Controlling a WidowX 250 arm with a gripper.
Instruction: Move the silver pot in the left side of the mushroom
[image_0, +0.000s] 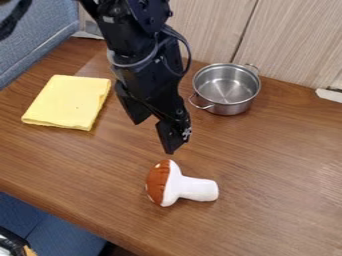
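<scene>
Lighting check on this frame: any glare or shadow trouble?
Camera view: pale sheen on the table toward the right edge; bright reflections inside the pot; arm mostly black, its parts hard to separate; only soft, faint shading around the mushroom.

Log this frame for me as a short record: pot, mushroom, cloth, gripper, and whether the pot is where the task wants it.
pot: silver, upright near the back wall, nothing visible inside
mushroom: toy, on its side, brown cap to picture left, white stem to the right
cloth: yellow, folded, picture left
gripper: black, between cloth and pot, jaws apart, holding nothing
pot at goal: no, behind the mushroom and to its right
</scene>
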